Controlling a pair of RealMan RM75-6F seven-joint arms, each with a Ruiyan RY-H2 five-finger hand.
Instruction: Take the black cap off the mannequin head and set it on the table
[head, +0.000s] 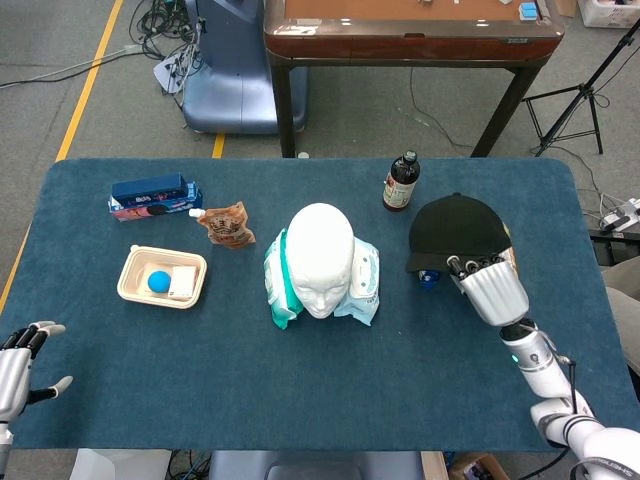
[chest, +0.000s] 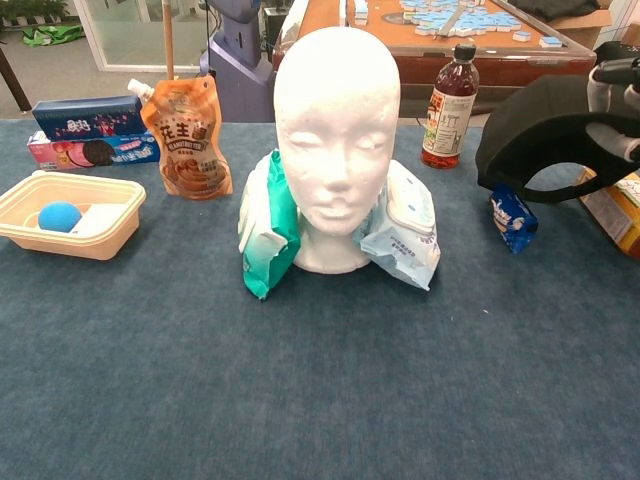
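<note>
Black fabric baseball cap (head: 456, 228) is off the white foam mannequin head (head: 321, 257), held above the blue-cloth bench (head: 300, 380) by the right robot hand (head: 489, 287), fingers clamped on its side edge. Small blue snack packet (chest: 513, 219) sits directly under it. Risk: releasing here lands the cap on the packet, lopsided, not flat. Left robot hand (head: 20, 360) idle, fingers spread, empty.
</note>
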